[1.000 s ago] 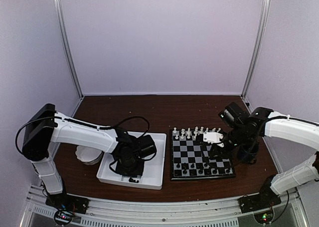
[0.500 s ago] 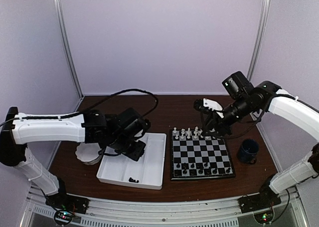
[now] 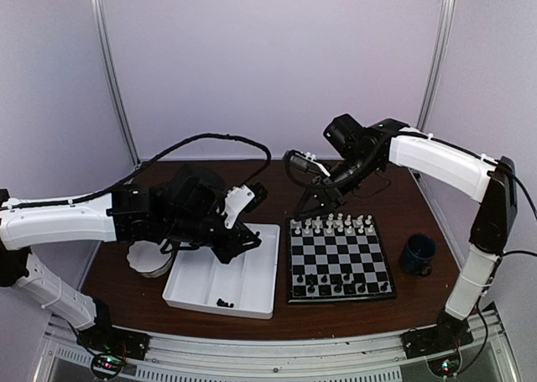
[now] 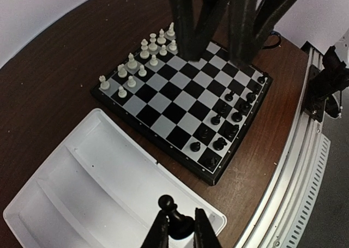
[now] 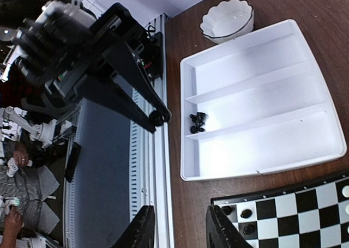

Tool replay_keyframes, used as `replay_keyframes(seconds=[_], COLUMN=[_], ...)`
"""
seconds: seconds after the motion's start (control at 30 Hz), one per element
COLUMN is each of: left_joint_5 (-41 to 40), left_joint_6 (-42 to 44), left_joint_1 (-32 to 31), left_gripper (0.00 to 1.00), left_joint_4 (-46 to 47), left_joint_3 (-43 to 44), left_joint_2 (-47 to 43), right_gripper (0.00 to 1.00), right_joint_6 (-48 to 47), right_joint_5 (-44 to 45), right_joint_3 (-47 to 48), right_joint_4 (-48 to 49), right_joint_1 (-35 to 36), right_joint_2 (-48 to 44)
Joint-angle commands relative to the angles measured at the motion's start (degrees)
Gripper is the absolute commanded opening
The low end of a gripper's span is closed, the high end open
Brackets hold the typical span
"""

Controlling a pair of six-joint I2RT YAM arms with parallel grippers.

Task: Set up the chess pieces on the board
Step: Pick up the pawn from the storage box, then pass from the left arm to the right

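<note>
From above, we see the square board (image 3: 340,260) lying flat on the dark wooden table (image 3: 277,185), its glossy black and pale checks framed by a thin dark border. Small white chessmen (image 3: 334,225) line its far edge and black chessmen (image 3: 340,286) its near edge. The left gripper (image 3: 243,241) hangs over the white moulded plastic tray (image 3: 252,273), and the right gripper (image 3: 312,201) is raised just beyond the board's far left corner. A round dark mug (image 3: 417,253) stands to the right of the board. In the left wrist view, we find the left gripper (image 4: 177,233) pinched tight on a shiny black pawn (image 4: 173,219), held over the tray's corner. In the right wrist view, the right gripper's fingers (image 5: 143,229) stand apart with nothing between them. A few black pieces (image 5: 196,122) lie in the tray's middle compartment, and a scalloped white bowl (image 5: 228,20) sits beyond the tray.
</note>
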Motion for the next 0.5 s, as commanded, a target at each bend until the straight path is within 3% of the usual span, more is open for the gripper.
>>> replay_keyframes(seconds=[0.0, 0.47], left_joint_5=[2.02, 4.88], left_joint_6=[4.38, 7.80], left_joint_1=[-0.26, -1.07], left_gripper=[0.09, 0.11], left_joint_4=[5.59, 6.11], left_joint_3=[-1.24, 0.87], left_joint_2=[-1.98, 0.03], right_gripper=[0.35, 0.37], right_joint_6=[6.72, 20.00], right_joint_5=[-8.51, -15.08], right_joint_3=[4.69, 2.36], right_joint_4=[-1.91, 10.65], right_joint_1=[2.30, 4.65], right_joint_2=[4.58, 7.76])
